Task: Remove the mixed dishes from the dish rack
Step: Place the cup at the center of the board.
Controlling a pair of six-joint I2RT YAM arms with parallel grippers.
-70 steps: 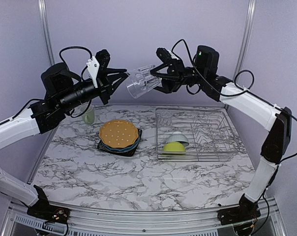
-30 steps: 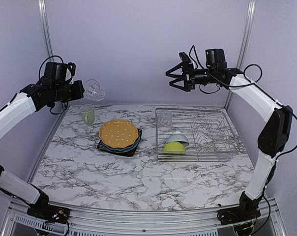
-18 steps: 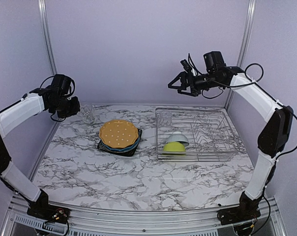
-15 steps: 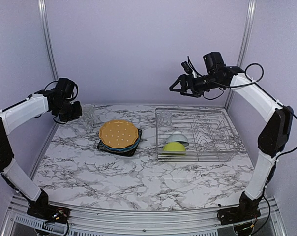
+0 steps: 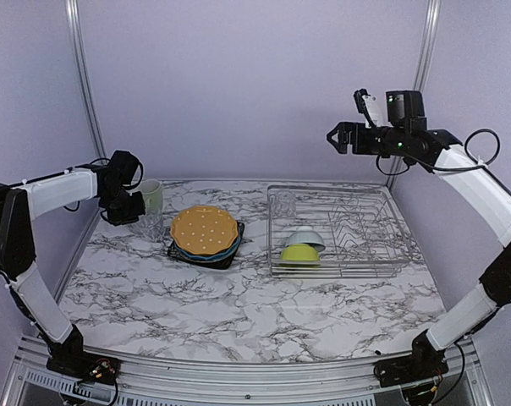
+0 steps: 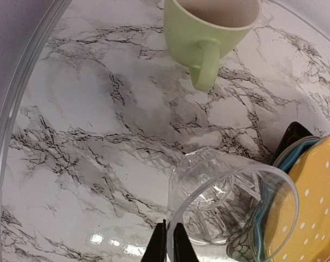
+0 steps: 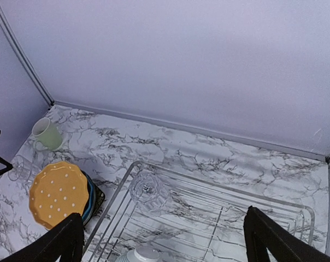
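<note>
Two tools: left tool clamped on clear glass rim, plain only wrist-side; right tool spread, empty.

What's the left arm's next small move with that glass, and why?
Probably open the left pincer and let go. It is shut on the rim of the clear glass, which looks upright and low on the marble table, next to the pale green mug and the orange dotted plate. Base contact is not certain.

The orange plate is white-dotted; the mug pale green.
</note>
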